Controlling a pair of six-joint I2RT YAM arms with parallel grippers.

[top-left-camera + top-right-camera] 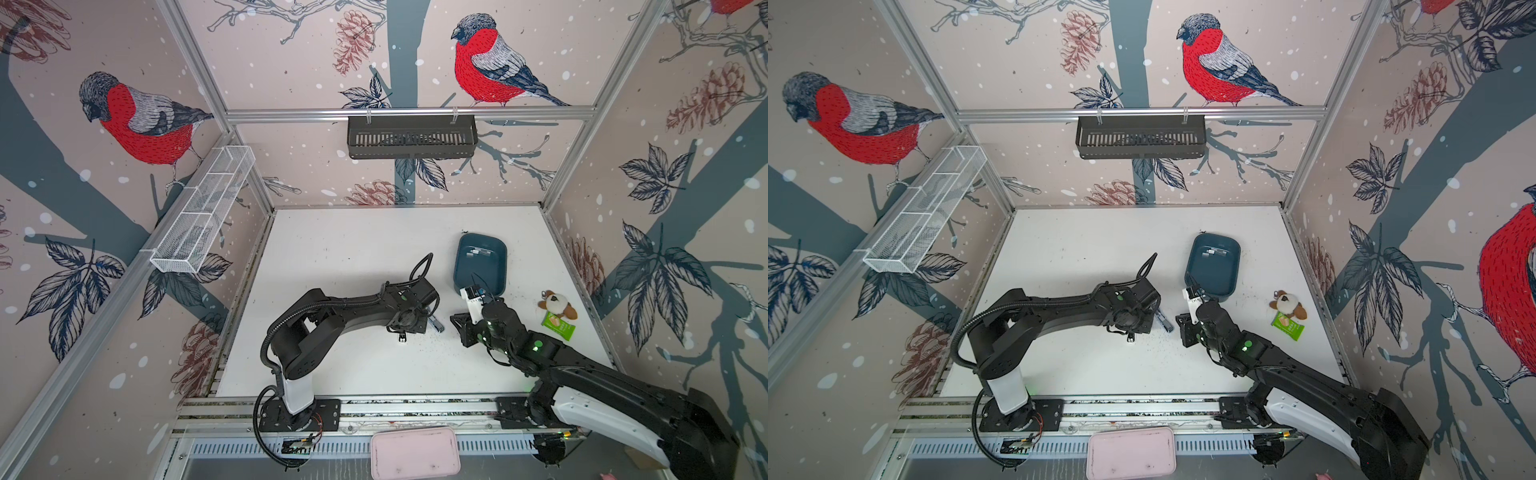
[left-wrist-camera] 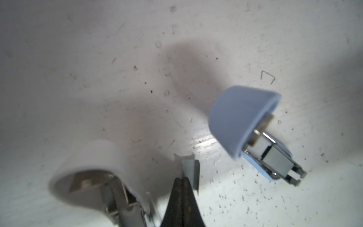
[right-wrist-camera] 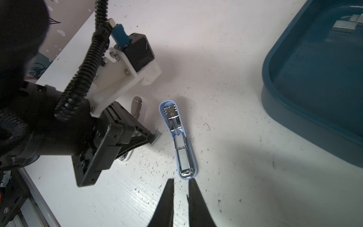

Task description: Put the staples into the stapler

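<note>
A light-blue stapler (image 3: pixel 177 137) lies opened flat on the white table, its silvery magazine facing up with a strip inside. It also shows close up as the blue stapler (image 2: pixel 241 121). Beside it lies a white stapler (image 2: pixel 92 163), partly hidden behind my left arm in the right wrist view. My left gripper (image 2: pixel 183 179) is shut on a short grey strip of staples (image 2: pixel 190 171), held between the two staplers just above the table. More staples (image 3: pixel 346 26) lie in the dark-blue tray (image 1: pixel 500 266). My right gripper (image 3: pixel 181 181) hovers at the blue stapler's front end, slightly open, holding nothing.
One loose bent staple (image 3: pixel 207 126) lies beside the blue stapler. A plush toy (image 1: pixel 557 305) and a green packet (image 1: pixel 559 328) sit at the right edge. A pink box (image 1: pixel 415 453) rests below the front rail. A black basket (image 1: pixel 411 137) and a white mesh basket (image 1: pixel 203 208) hang on the walls.
</note>
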